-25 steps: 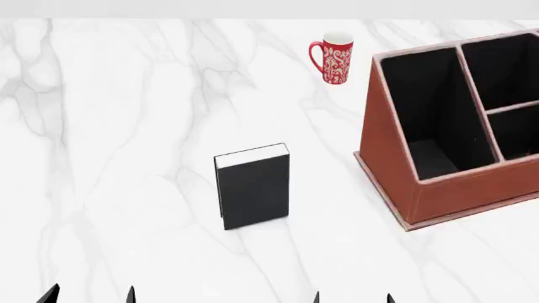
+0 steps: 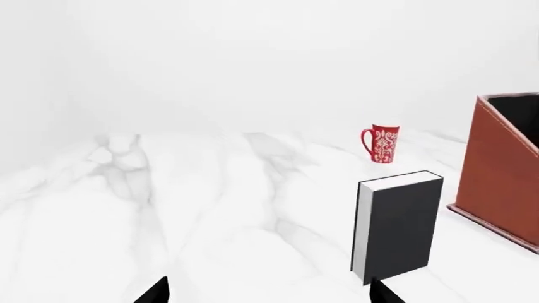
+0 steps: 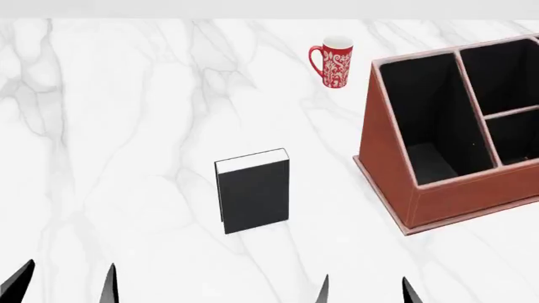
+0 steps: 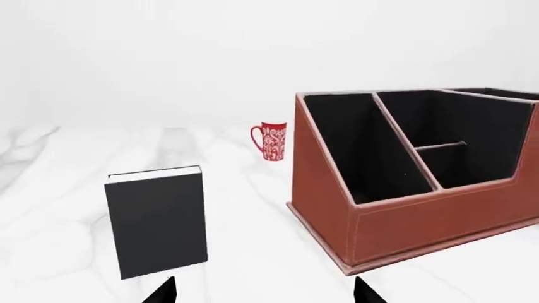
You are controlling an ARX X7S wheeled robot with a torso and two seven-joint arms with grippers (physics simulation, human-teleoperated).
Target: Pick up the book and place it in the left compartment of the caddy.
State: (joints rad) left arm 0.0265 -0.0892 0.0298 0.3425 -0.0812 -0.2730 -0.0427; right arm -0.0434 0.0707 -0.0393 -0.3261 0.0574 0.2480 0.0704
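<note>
Marble table (image 3: 126,126) holds the caddy (image 3: 396,164), its left compartment (image 3: 425,120) unfilled. Left of the caddy, apart, stands the book (image 3: 252,196); behind it, a mug (image 3: 335,62). Both grippers, left (image 3: 65,284) and right (image 3: 364,290), hang spread, holding nothing.

The desk (image 3: 126,126) is white marble with soft grey veins, smooth and faintly glossy. The book (image 3: 252,196) has a plain matt black cover and a white paper page edge. The caddy (image 3: 396,164) looks like reddish-brown leather, matt, with pale worn edges and stitched seams; its left compartment (image 3: 421,113) is lined in flat black. The mug (image 3: 335,61) is glazed ceramic, red with a white pattern.
</note>
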